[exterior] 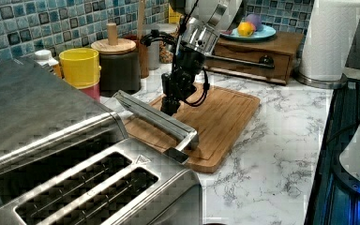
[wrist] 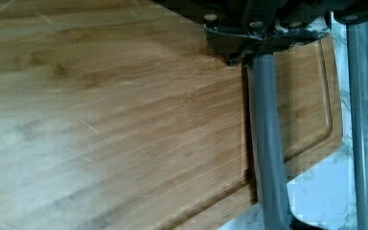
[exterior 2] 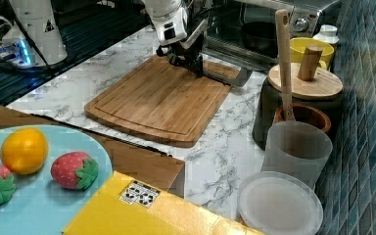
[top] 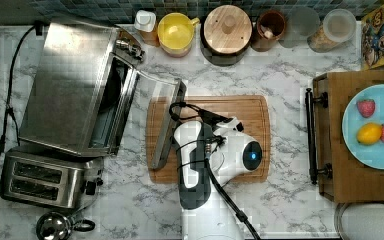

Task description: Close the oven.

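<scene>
Your oven (top: 70, 85) is sitting at the top view's left, its door (top: 155, 107) hanging open over the cutting board (top: 240, 115). Your gripper (exterior: 169, 108) is touching the door handle (wrist: 267, 143); its fingers are nearly closed.

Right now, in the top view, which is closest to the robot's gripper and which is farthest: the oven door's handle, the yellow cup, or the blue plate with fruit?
Gripper, top view:
1. The dark bar handle on the open glass door of the steel oven, right beside the gripper.
2. The round yellow cup, by the back tiles.
3. The light blue plate with fruit, at the top view's far right.
</scene>
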`<state>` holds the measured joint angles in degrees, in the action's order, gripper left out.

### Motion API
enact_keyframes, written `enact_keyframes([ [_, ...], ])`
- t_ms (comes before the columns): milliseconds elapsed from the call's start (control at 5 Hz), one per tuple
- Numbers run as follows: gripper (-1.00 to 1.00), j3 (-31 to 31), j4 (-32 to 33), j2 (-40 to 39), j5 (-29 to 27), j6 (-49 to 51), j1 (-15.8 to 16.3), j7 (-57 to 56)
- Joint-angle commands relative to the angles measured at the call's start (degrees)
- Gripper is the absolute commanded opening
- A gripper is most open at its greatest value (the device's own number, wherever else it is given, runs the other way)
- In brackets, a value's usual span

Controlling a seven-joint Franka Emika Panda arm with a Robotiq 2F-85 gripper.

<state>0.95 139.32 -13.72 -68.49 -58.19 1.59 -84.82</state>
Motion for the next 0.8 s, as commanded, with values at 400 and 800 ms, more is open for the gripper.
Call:
enact_keyframes([
  [400,-1.00,0.6,-9.8,3.3,2.9,14.4,-1.2,5.2],
  [800,-1.00,-0.6,-9.6,2.3,-0.1,11.7,1.4,5.4],
])
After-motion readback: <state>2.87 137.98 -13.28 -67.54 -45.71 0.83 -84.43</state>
